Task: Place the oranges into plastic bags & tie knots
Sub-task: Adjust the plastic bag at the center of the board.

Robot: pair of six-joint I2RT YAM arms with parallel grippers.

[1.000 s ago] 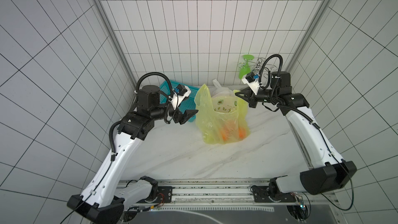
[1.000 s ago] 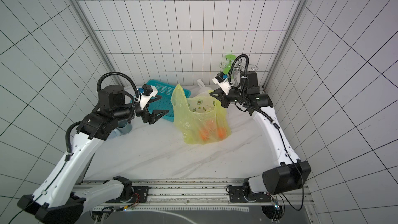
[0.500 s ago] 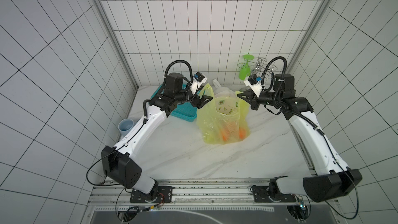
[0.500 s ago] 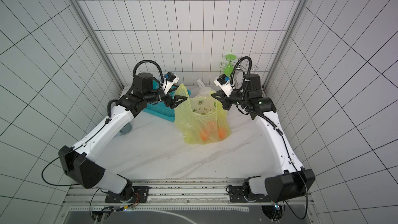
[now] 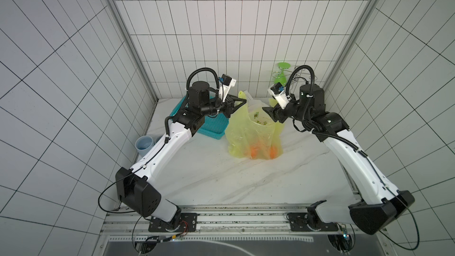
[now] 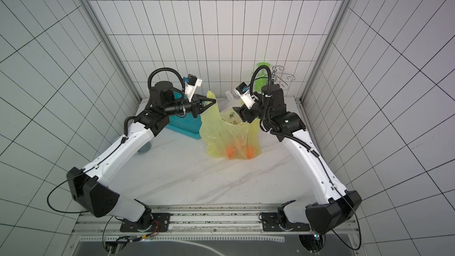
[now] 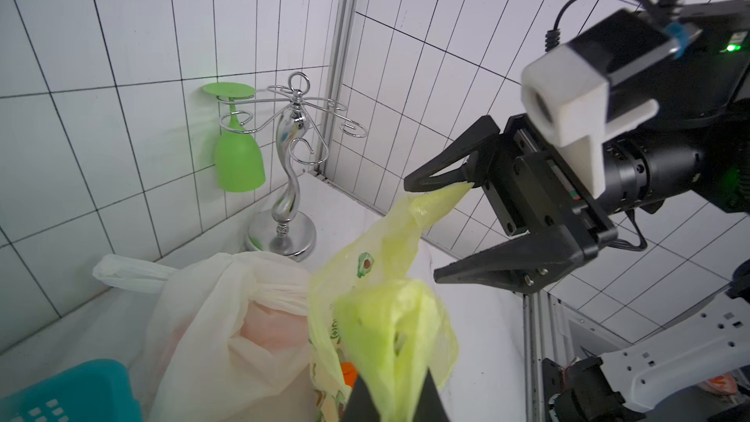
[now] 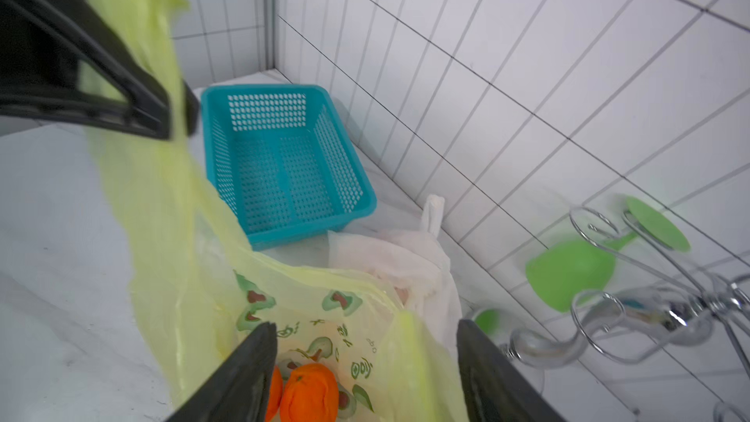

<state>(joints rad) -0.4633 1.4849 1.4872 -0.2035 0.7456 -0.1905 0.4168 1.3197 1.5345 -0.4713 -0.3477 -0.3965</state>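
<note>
Setting: robot test cell dressed as a kitchen corner. Evidence: white tiled walls (image 5: 182, 20) on three sides, joined by aluminium corner posts (image 5: 123, 33); marble-look desk (image 5: 221, 181); metal base rail (image 5: 246, 217) along the desk's front edge, carrying two arms. Household stock: chrome glass rack (image 7: 290, 164) with a green goblet (image 7: 237, 156) hung upside down, behind the right end effector (image 7: 422, 231) at the back wall; teal perforated basket (image 8: 284, 164) below and just beside the left end effector (image 5: 242, 101); pale blue cup (image 5: 145, 144) well apart from the left end effector, by the side wall.
</note>
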